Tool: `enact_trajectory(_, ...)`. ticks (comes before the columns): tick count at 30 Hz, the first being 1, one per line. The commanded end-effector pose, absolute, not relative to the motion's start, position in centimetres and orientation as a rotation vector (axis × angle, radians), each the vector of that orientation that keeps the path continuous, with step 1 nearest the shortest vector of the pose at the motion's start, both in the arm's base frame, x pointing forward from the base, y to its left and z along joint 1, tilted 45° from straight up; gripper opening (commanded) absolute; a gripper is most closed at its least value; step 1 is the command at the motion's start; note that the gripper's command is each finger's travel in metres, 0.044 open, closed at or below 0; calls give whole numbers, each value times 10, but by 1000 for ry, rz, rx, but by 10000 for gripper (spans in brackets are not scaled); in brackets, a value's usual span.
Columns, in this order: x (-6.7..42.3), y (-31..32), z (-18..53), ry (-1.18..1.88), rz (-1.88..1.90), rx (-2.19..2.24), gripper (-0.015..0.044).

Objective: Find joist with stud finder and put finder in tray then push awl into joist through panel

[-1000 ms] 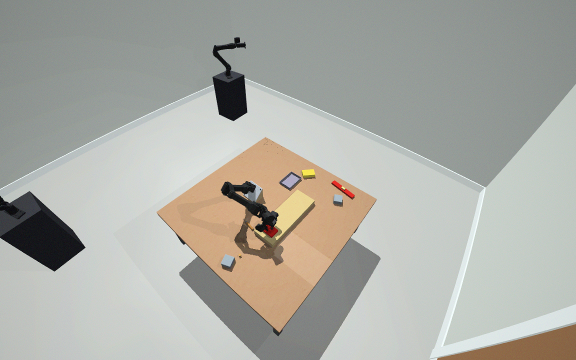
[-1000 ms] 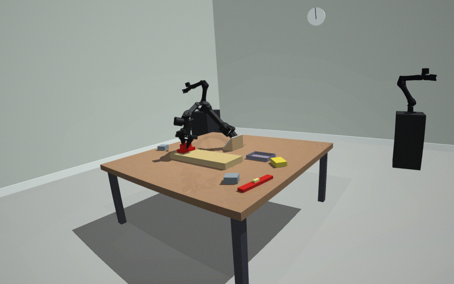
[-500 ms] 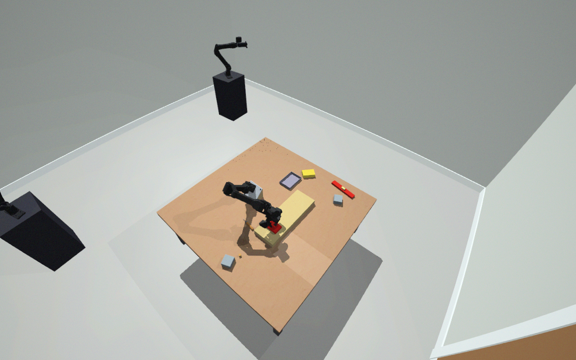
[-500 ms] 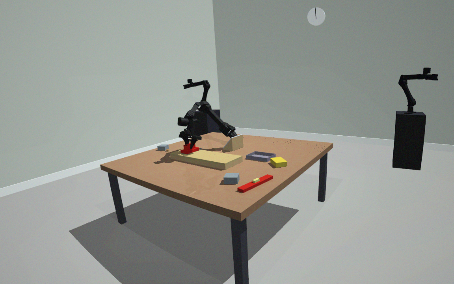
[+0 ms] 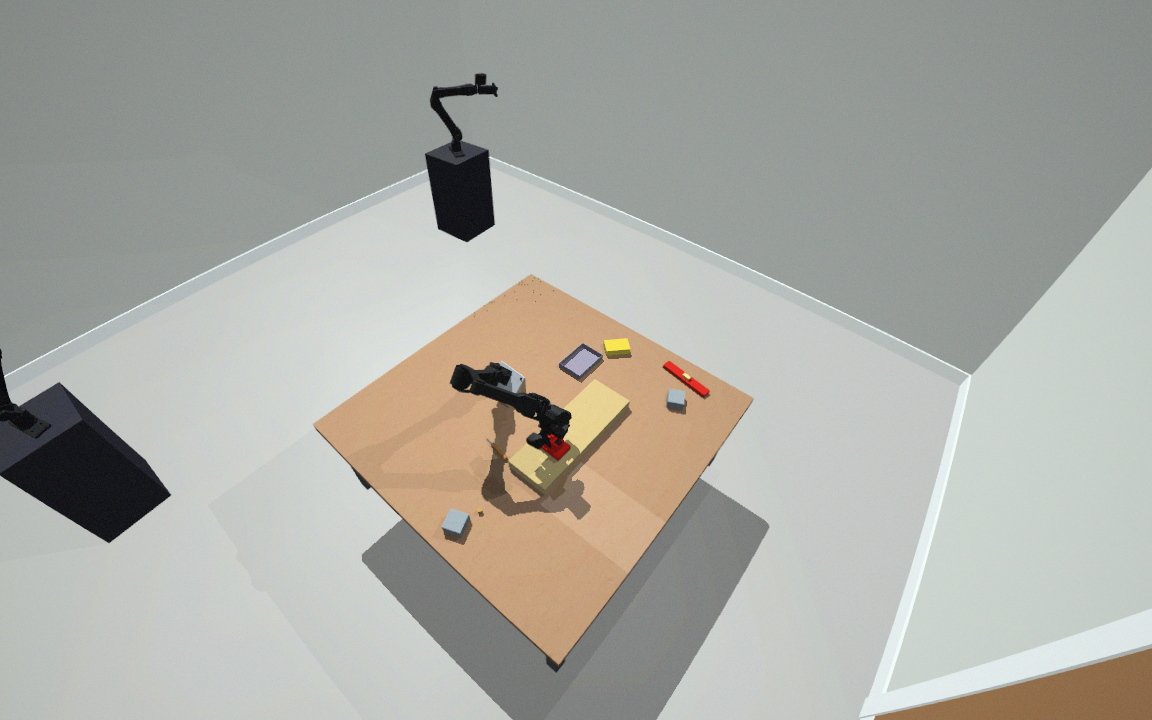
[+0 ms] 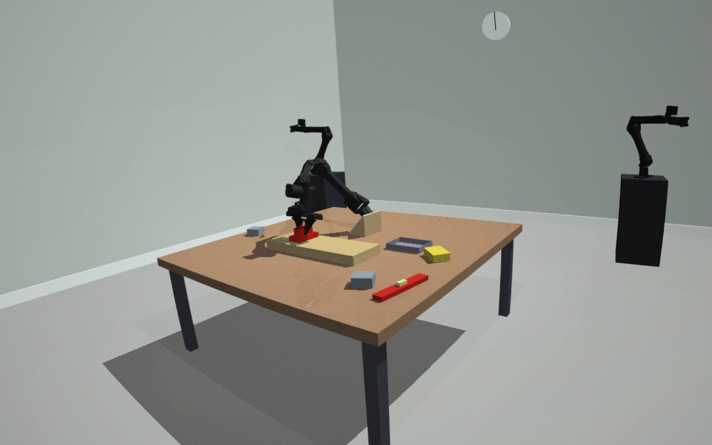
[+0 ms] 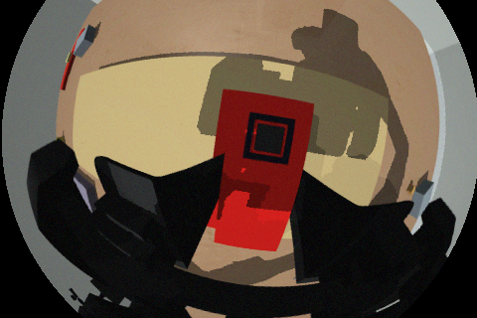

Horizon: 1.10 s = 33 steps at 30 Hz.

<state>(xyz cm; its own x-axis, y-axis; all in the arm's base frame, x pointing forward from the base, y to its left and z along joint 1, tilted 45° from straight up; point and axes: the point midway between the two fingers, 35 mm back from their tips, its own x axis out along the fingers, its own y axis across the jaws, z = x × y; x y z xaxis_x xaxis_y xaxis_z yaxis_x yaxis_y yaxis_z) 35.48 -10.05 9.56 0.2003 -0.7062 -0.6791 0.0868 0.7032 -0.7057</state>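
Stud finder (image 7: pixel 265 166): red, flat, rectangular body with a dark square window framed in thin red on its upper face; near half brightly lit, far half in the arm's shadow. It lies flat on the floor panel (image 6: pixel 336 250), at the panel end farthest from the tray, long axis running across the panel's width. Gripper (image 6: pixel 303 225) points straight down over it, fingers pinching the stud finder by its two long sides; wrist view shows a dark finger tight against each side. Floor panel: pale yellow slab, long and low, lying on the surface (image 6: pixel 314 293); arm shadow falls across the end under the tool. Awl (image 5: pixel 499 452): only a small orange speck on the surface just beside the panel's near end, by the arm's shadow; too small to tell its pose. Tray (image 6: pixel 408 244): shallow, grey-purple, beyond the panel's other end, apart from it. Yellow block (image 6: pixel 436 254) just beside the tray. Grey block (image 6: pixel 363 279) and red level (image 6: pixel 400 287) with a yellow insert lie near each other toward the surface's edge, well apart from the panel. Second grey block (image 6: pixel 255 230) sits near the middle of the table's edge behind the gripper. Nothing stands between panel and tray except the arm's base wedge (image 6: pixel 366 224) off to one side
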Motion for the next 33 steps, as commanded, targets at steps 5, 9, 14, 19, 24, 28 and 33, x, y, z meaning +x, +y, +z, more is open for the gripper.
enact_trajectory(5,356,-83,77,1259,-600,-596,0)
enact_trajectory(9,357,-75,70,1259,-599,-595,0)
enact_trajectory(14,358,-66,60,1259,-599,-595,0)
enact_trajectory(19,359,-56,51,1259,-598,-594,0)
enact_trajectory(24,360,-46,41,1259,-598,-593,0)
enact_trajectory(28,361,-39,33,1259,-597,-593,0)
enact_trajectory(33,362,-29,24,1259,-597,-592,0)
